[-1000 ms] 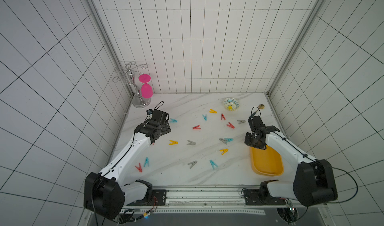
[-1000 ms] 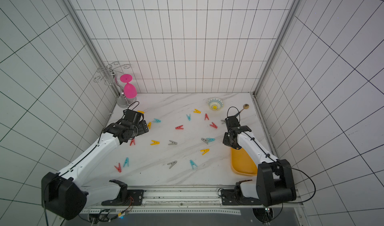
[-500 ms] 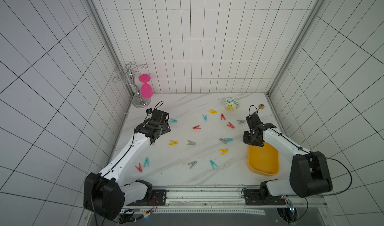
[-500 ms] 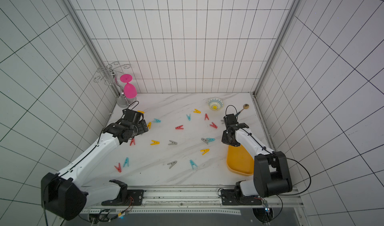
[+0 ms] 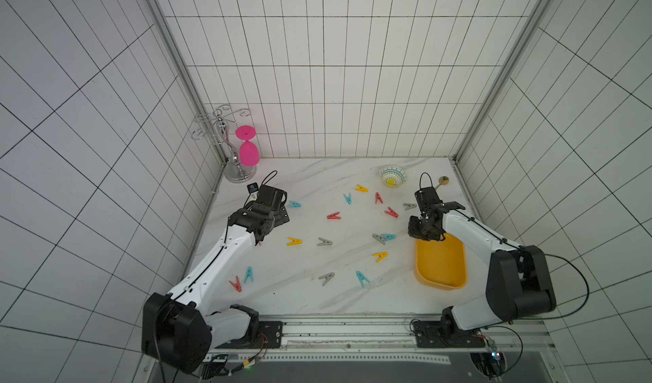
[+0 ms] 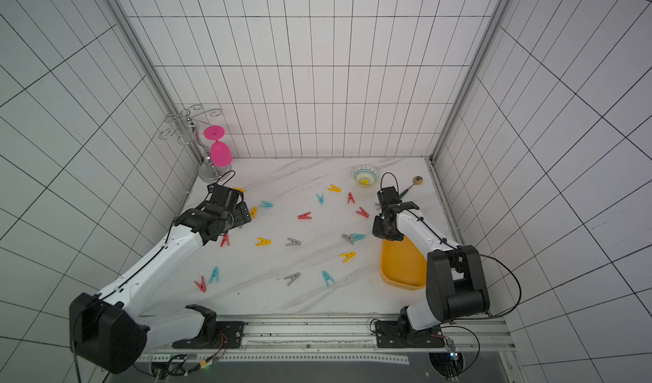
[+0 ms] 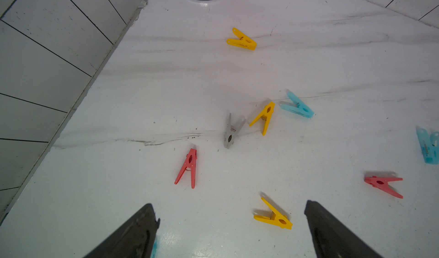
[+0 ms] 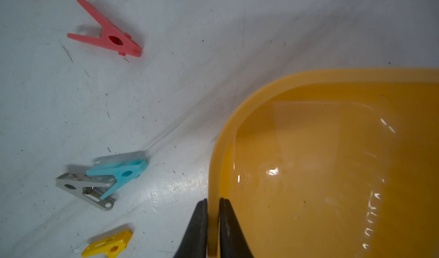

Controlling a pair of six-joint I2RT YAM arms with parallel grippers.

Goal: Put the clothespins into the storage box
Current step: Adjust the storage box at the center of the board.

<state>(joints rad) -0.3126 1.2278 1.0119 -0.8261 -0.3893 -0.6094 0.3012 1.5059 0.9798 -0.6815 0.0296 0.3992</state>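
At the bench's [image 5: 317, 187] right side, the right hand [image 8: 213, 201] grips the rim of the shallow yellow-orange plastic storage box [image 5: 441, 268], now dragged nearer the scattered plastic clothespins [image 5: 382, 237], shortening transfers; the left hand [image 7: 229, 203] stands open.

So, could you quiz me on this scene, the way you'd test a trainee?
1. True or false: all clothespins in view lie on the table, outside the storage box.
2. What is the right end effector pinching? A) a red clip B) the rim of the storage box C) the patterned bowl
3. Fill in: the left end effector has its jaws ____.

Key: 1 true; 2 B; 3 open.
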